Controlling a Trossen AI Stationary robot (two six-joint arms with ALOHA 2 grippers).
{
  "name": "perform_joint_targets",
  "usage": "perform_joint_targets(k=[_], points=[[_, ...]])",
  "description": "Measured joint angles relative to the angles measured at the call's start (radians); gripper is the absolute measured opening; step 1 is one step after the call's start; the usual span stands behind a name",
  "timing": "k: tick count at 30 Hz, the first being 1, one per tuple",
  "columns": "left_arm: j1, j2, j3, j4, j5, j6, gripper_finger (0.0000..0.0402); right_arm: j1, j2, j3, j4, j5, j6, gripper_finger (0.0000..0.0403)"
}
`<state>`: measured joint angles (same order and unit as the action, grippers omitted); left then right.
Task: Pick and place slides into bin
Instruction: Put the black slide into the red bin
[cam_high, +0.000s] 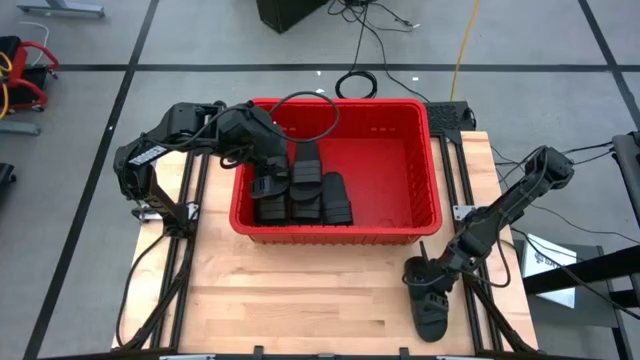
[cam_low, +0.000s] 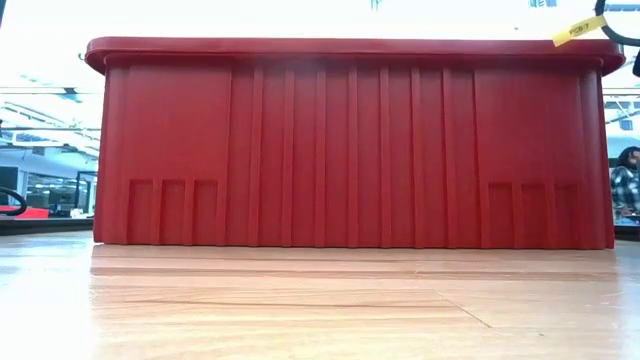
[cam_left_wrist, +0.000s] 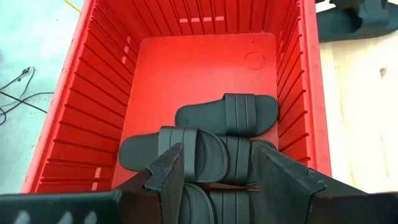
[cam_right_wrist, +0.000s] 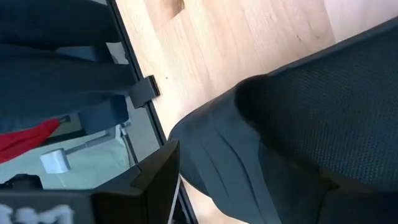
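High view: my two hands work apart, one above the bin, one at the surface's right front corner.

My left hand (cam_high: 268, 185) hangs above the red bin (cam_high: 420, 215), fingers spread and released over the slides (cam_high: 305, 195) lying side by side at its left end; my left wrist view shows three of them overlapping on the bin floor, which the bin's wall hides from the low view. A black cable (cam_high: 355, 82) loops on the floor behind the bin. At right, my right hand (cam_high: 428, 285) is down on a lone slide (cam_high: 432, 318) on the wooden surface (cam_high: 300, 290), its fingers spread around it; whether they grip it I cannot tell.
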<state>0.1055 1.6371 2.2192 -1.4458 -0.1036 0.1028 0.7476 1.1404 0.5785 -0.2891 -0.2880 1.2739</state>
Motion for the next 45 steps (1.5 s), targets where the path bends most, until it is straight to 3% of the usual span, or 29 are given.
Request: perform_joint_targets(k=[7,11,20,27,45], points=[[0.0,0.0,0.0,0.0,0.0,-0.008,0.0184,-0.015,-0.002,-0.001,0.046,0.007,-0.008,0.0212],[0.0,0.0,0.0,0.012,0.0,-0.005,0.0184,-0.021,-0.007,-0.001,0.157,0.082,-0.03,0.0212],[0.0,0.0,0.0,0.036,0.0,-0.006,0.0184,-0.021,-0.006,-0.002,0.061,0.181,-0.003,0.0212],[0.0,0.0,0.0,0.033,0.0,-0.003,0.0184,-0.019,-0.006,-0.002,-0.002,0.1,-0.009,0.0212],[0.0,0.0,0.0,0.027,0.0,-0.002,0.0184,0.017,0.061,-0.001,0.058,0.1,-0.025,0.0212]])
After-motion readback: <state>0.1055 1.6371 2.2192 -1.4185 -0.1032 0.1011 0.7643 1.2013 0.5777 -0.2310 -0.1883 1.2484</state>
